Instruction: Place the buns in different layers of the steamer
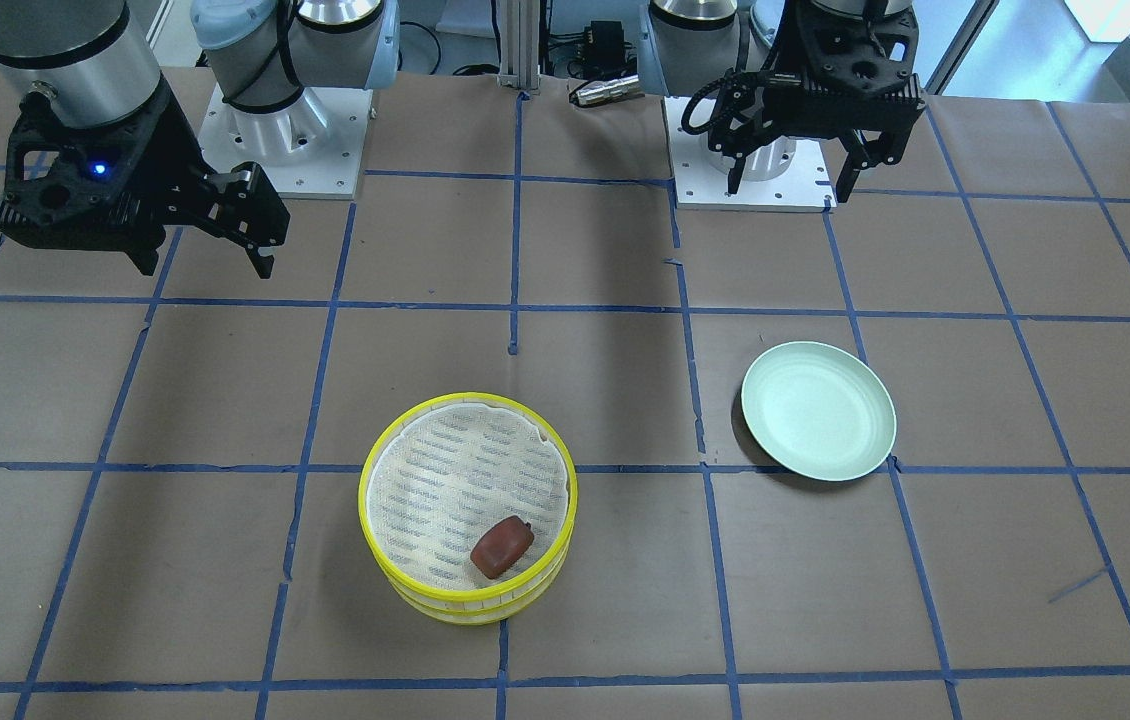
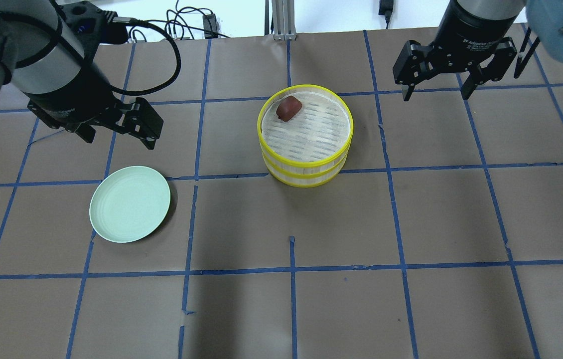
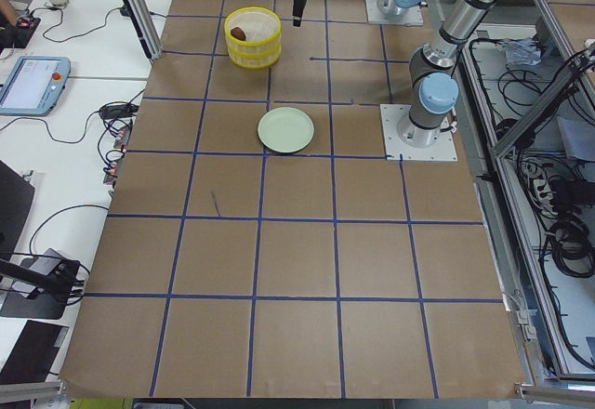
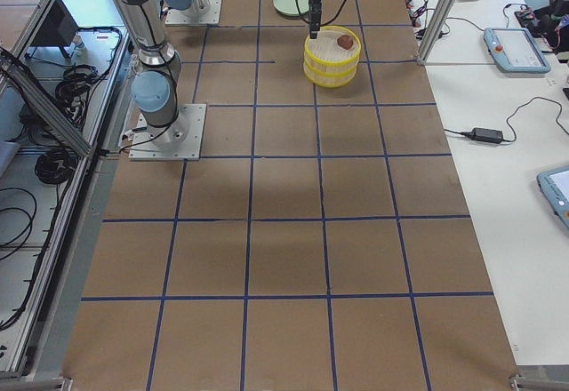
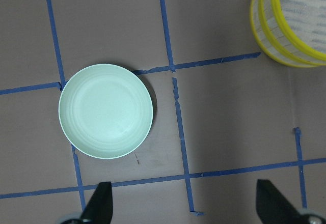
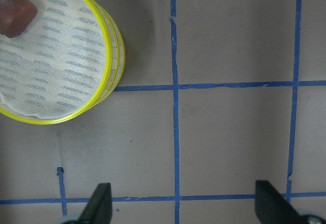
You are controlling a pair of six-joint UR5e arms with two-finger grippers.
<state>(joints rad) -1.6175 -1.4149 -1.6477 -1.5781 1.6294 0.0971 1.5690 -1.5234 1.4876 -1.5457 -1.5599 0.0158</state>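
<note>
The steamer stands as two yellow-rimmed trays stacked at the table's middle. The reddish-brown bun lies on the top tray's white mesh near its far rim, and also shows in the front-facing view and the right wrist view. The white bun is hidden in every view. My left gripper is open and empty, hovering just beyond the pale green plate. My right gripper is open and empty, hovering to the right of the steamer.
The pale green plate is bare and lies left of the steamer in the overhead view. Blue tape lines grid the brown table. The arm bases sit at the robot's edge of the table.
</note>
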